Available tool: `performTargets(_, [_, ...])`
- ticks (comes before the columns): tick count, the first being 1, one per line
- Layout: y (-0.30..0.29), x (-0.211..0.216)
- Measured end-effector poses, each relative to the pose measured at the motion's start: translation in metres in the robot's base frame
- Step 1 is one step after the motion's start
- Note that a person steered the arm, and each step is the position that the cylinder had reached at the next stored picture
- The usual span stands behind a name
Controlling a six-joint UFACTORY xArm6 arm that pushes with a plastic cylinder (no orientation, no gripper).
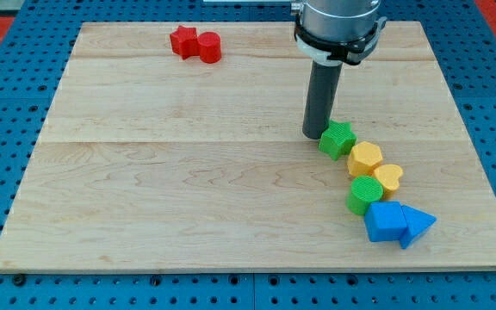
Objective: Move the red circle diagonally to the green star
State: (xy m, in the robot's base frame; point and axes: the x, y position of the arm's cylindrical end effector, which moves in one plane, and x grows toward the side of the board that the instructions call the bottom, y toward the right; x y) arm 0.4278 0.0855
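In the camera view, I carry no claw, only a rod; my tip rests just left of the green star. The red circle sits touching the red star near the tabletop's top edge, well apart. Bare wood lies between, likely room for a diagonal push.

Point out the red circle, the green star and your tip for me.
red circle (210, 47), camera view, top face.
green star (337, 139), camera view, top face.
my tip (313, 134), camera view, rod's lower end beside the star.
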Motion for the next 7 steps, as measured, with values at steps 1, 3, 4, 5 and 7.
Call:
performTargets(1, [-0.091, -0.001])
performTargets(3, [-0.299, -0.159])
performTargets(4, [-0.24, -0.226])
performTargets(5, [-0.122, -0.187])
performTargets(7, [-0.037, -0.115])
